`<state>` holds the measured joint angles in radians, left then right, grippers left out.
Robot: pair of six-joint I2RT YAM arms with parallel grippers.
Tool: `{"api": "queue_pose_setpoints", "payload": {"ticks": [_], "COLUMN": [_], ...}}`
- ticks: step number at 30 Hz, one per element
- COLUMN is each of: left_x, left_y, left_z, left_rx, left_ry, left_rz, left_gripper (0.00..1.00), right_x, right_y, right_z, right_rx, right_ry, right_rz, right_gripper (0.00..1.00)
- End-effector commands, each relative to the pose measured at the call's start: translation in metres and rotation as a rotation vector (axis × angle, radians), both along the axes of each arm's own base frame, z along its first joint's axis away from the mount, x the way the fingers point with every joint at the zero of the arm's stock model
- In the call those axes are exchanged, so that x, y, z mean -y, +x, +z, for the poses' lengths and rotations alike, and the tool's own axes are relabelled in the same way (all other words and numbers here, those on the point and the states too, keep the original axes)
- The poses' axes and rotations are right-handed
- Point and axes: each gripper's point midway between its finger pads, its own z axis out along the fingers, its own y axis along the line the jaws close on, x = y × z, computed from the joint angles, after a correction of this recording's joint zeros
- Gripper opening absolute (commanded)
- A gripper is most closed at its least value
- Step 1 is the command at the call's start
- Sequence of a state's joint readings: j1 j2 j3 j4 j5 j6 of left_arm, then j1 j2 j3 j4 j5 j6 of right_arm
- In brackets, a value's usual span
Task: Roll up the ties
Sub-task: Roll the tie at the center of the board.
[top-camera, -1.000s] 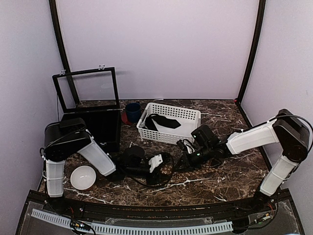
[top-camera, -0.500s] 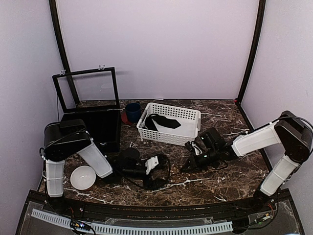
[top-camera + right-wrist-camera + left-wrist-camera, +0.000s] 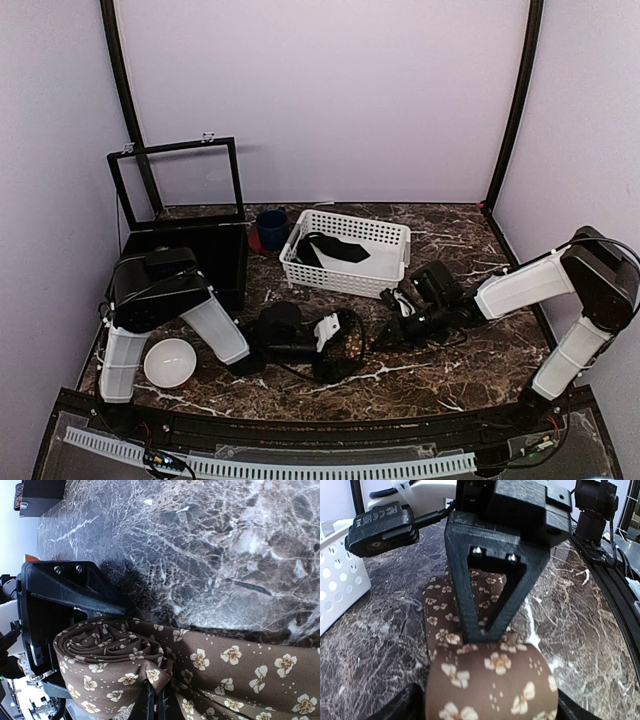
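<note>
One tie (image 3: 490,680) is mostly rolled. My left gripper (image 3: 490,709) stands spread, a finger on either side of the coil, which lies on the table (image 3: 450,370) at 6 o'clock from the white basket (image 3: 340,277). My right gripper (image 3: 152,702) is pressed together, pinching cloth just beside the coil. The flat tail (image 3: 240,665) runs toward 3 o'clock, not yet wound in. A dark cloth (image 3: 335,250) in the basket, likely another tie, is untouched.

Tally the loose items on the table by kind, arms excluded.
Brown floral tie: 1
White basket: 1
Dark cloth in the basket, kind unclear: 1
Blue cup: 1
Red item beside the cup, unclear: 1
White bowl: 1
Black box: 1
Total: 7
</note>
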<state>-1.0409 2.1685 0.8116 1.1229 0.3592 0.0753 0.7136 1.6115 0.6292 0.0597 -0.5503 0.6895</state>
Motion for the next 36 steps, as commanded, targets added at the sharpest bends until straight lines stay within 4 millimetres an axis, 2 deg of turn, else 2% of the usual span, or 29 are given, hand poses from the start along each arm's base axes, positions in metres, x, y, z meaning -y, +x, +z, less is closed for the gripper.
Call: {"api": "queue_pose_setpoints", "payload": {"ticks": [1, 3, 6, 8, 11, 14, 19, 25, 31, 36], "left_x": [0.01, 0.01, 0.004, -0.003, -0.012, -0.017, -0.019, -0.02, -0.021, -0.02], "left_y": [-0.004, -0.006, -0.013, -0.018, -0.026, -0.03, -0.031, -0.032, -0.03, -0.029], "left_z": [0.001, -0.003, -0.013, -0.019, -0.033, -0.044, -0.05, -0.053, -0.053, -0.053], "left_rx": [0.013, 0.02, 0.015, 0.009, -0.014, -0.028, -0.019, -0.017, -0.013, -0.008], "left_ry": [0.002, 0.011, 0.028, 0.027, 0.041, 0.051, 0.066, 0.079, 0.08, 0.079], "left_rz": [-0.041, -0.06, -0.083, -0.089, -0.096, -0.104, -0.109, -0.111, -0.104, -0.101], "left_gripper": [0.76, 0.68, 0.42, 0.32, 0.23, 0.2, 0.19, 0.19, 0.19, 0.19], "right_x": [0.002, 0.0, -0.002, -0.001, 0.012, 0.031, 0.055, 0.051, 0.052, 0.046], "right_y": [-0.002, -0.003, -0.004, 0.0, 0.013, 0.029, 0.043, 0.056, 0.065, 0.065], "right_z": [-0.002, 0.0, 0.002, 0.019, 0.036, 0.048, 0.032, 0.022, 0.019, 0.011], "right_rx": [0.005, 0.008, 0.005, 0.042, 0.098, 0.153, 0.171, 0.187, 0.221, 0.262], "right_ry": [-0.009, -0.001, 0.001, 0.026, 0.022, -0.005, -0.127, -0.158, -0.214, -0.302], "right_rz": [-0.001, 0.006, 0.016, 0.011, -0.034, -0.092, -0.127, -0.114, -0.115, -0.072], "right_gripper": [0.0, 0.0, 0.0, 0.08, 0.24, 0.36, 0.42, 0.46, 0.46, 0.44]}}
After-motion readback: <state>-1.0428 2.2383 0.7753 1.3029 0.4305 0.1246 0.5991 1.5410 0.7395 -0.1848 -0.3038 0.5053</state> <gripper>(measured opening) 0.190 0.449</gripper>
